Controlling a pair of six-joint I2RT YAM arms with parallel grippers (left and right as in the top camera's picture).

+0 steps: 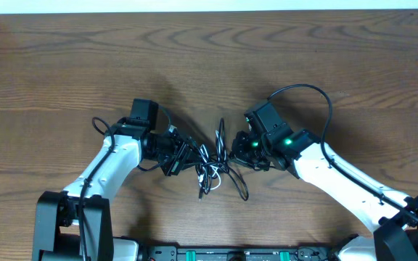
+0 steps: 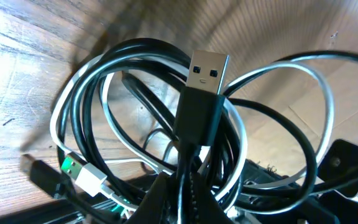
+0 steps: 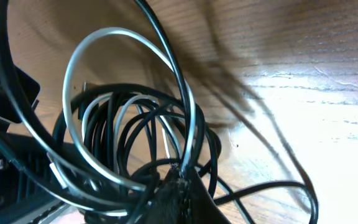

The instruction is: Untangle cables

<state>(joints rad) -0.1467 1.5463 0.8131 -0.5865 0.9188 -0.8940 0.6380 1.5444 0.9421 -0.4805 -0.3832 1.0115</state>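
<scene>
Left tool [image 1: 182, 156] and right tool [image 1: 238, 152] both pinch the cables [image 1: 212, 168] from opposite sides, in the middle of the desk [image 1: 194, 65].
Each tool's fingers are pressed together on strands of the black-and-white tangle; the right one's grip is dim and seems to catch a black and a white cord. Above the left tool, a black USB plug [image 2: 205, 71] stands upright, and loose loops trail onto the wood.
</scene>
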